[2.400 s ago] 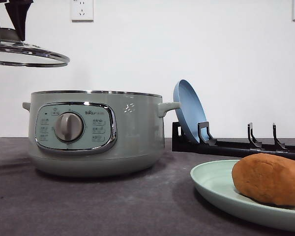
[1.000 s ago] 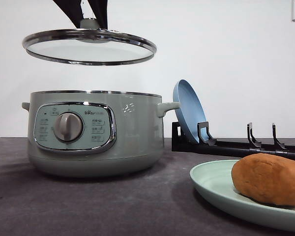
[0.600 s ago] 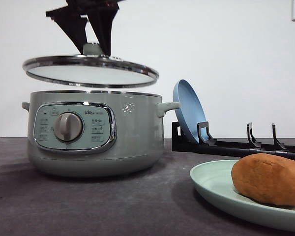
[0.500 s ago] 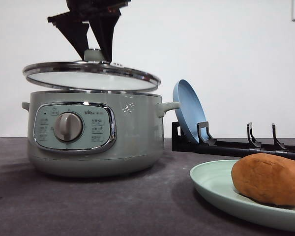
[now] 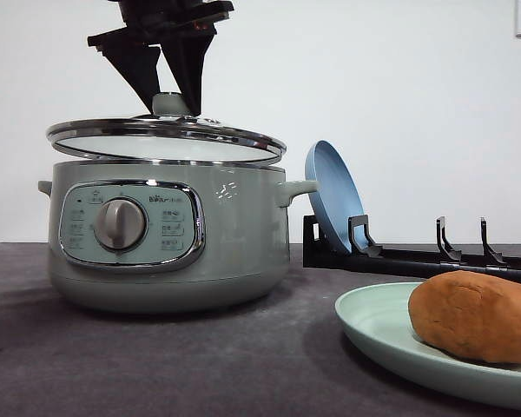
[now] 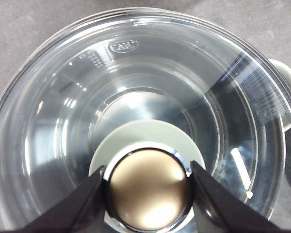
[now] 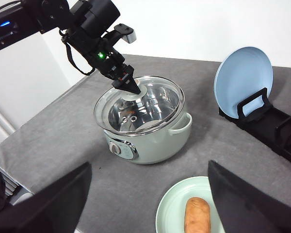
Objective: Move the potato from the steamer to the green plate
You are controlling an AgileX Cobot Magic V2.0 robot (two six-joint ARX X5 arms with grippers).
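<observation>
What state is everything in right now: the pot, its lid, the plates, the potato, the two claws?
steamer: upright on table, no food seen inside
glass lid: held by its knob, just above the rim
potato: lying on green plate
blue plate: standing on edge in black rack
left gripper: shut on lid knob
right gripper: open, holding nothing

My front camera sits low at table height, looking forward, close to the green plate (image 5: 391, 334) at lower right. My left wrist camera looks straight down onto the glass lid (image 6: 145, 97), very near. My right wrist camera looks from high up; it shares the steamer (image 7: 150, 133) with the front view.
</observation>
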